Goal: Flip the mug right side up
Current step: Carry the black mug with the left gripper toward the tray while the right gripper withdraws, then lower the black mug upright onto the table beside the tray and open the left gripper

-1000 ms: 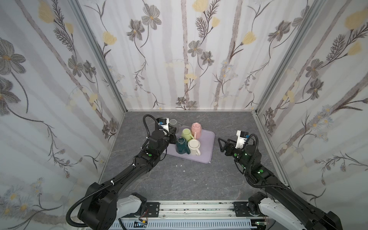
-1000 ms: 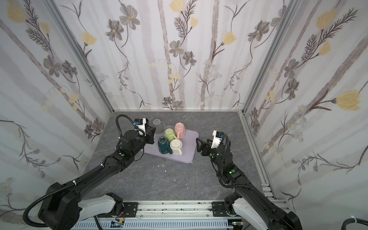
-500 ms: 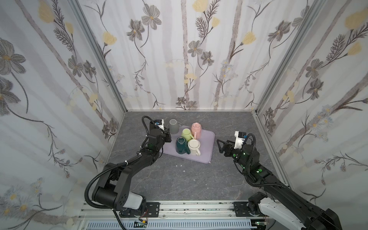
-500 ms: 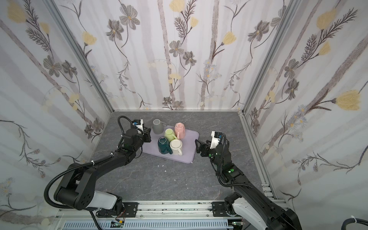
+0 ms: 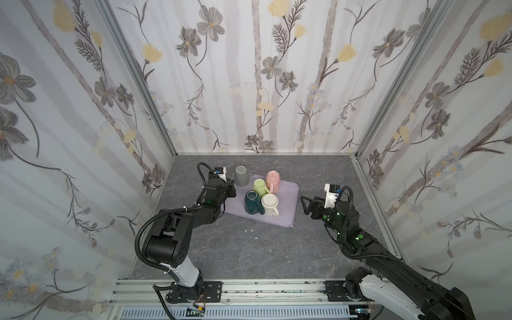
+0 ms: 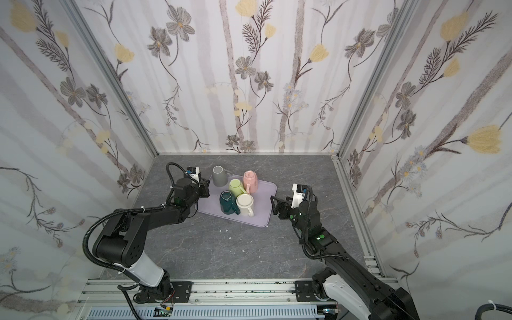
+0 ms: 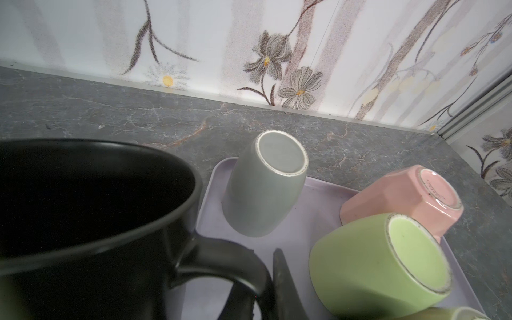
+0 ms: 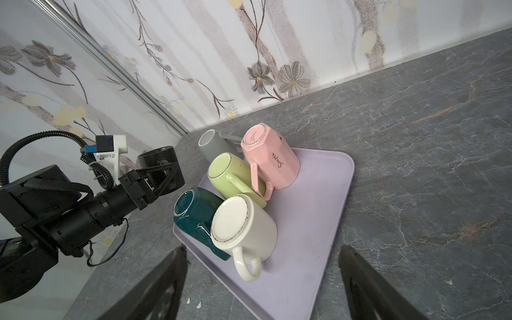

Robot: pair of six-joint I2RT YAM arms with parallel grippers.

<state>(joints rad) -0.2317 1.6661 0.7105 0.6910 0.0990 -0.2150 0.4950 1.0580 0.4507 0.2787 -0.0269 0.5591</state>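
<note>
1. Grip is made on the handle of the matte black ceramic mug (image 7: 83,207). The left hand (image 8: 166,171) is clamped narrow around it, and the mouth is turned upward with a slight tilt.
2. The mug is held at about 9 o'clock of the lilac plastic tray (image 5: 288,194), just beside its rim. It is near the upturned grey ceramic mug (image 5: 241,176) at the tray's 11 o'clock corner. Whether its base touches the grey marble-patterned tabletop (image 5: 249,249) cannot be told.
3. The turn is judged almost complete; a level set-down and a clean release are what is left.
4. The rim should be levelled before lowering, so that the base is landed flat and not on one edge.
5. Bare tabletop further toward 9 o'clock should be chosen, so that the base is not propped on the tray rim.
6. The handle should be let go only once the weight is borne by the tabletop. The fingers should then be drawn back along the handle's line, lest the mug be tipped.
7. The right hand (image 5: 304,205) is spread wide and empty at 3 o'clock of the tray, and is best held clear of the inverted mugs there.
</note>
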